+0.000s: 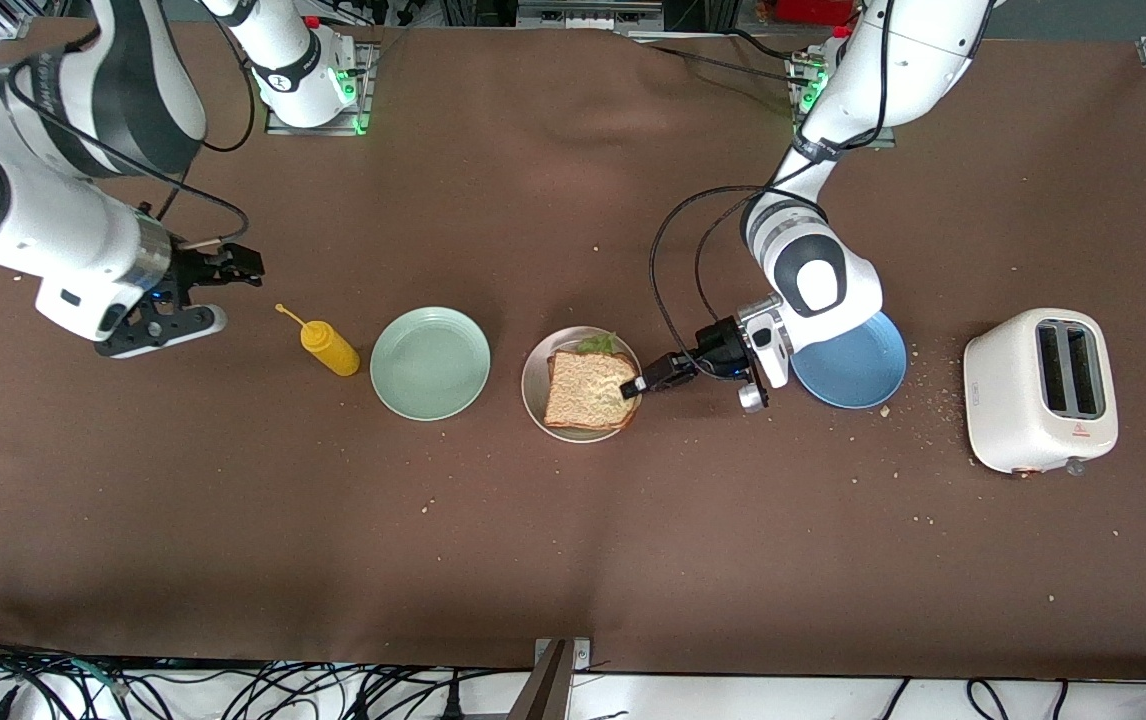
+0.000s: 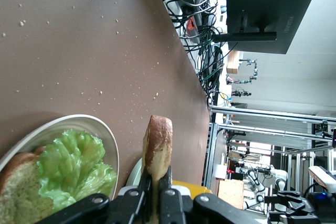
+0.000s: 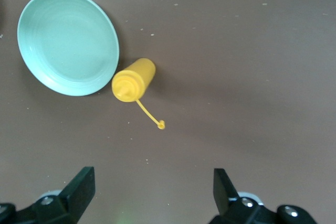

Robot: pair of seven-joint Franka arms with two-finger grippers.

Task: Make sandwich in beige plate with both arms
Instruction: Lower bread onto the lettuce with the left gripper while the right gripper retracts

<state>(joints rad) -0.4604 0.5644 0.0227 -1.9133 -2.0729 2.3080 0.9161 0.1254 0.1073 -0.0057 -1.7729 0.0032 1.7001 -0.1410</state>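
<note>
The left black two-finger gripper [image 1: 636,386] grips a toasted brown bread slice [image 1: 588,388] at its three-o'clock edge, over the round beige plate [image 1: 533,385] bearing ruffled green lettuce [image 2: 76,163]. The right black gripper [image 1: 233,262], jaws spread and empty, moves above the brown surface [image 1: 573,540] at ten o'clock from the yellow squeeze bottle [image 1: 329,349].

Both arms are glossy white shells with black bands at the joints. The left arm's black two-finger end effector [image 1: 635,388] sits below a white wrist block and a round silver fitting — thin black cables loop up from it to the forearm. The right arm's black two-finger end effector [image 1: 238,264] hangs from a brushed silver collar, with a black bracket beside it and a small blue light — a black cable trails above.
</note>
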